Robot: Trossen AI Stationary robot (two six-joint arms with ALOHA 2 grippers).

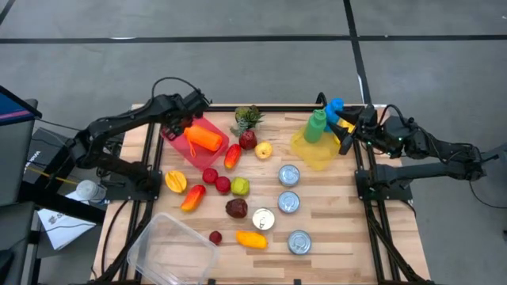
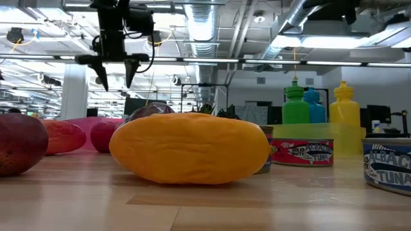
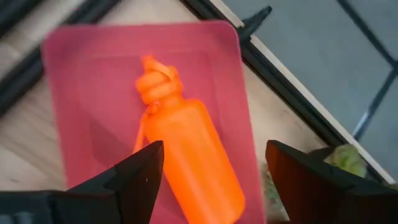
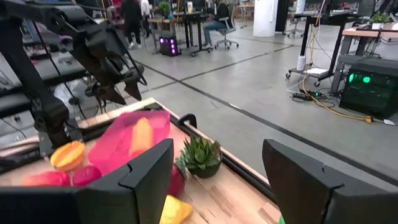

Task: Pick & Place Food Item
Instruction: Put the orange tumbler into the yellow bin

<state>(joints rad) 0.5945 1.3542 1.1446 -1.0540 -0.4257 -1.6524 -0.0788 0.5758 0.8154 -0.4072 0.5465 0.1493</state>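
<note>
The left gripper (image 1: 184, 120) hung above the pink tray (image 1: 176, 144) at the table's (image 1: 333, 198) far left corner, its 2 fingers (image 3: 134, 177) spread apart and holding nothing. An orange bottle (image 3: 186, 155) lay on that tray, directly below them. The right gripper (image 1: 348, 133) waited beside the yellow bin (image 1: 315, 155) of bottles (image 1: 317, 125), fingers apart and empty.

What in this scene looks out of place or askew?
An orange bottle lies on its side on the pink tray among food, while the other bottles stand upright in the yellow bin. The pink tray sits skewed to the table edge. The left pincer hovers open above it.
</note>
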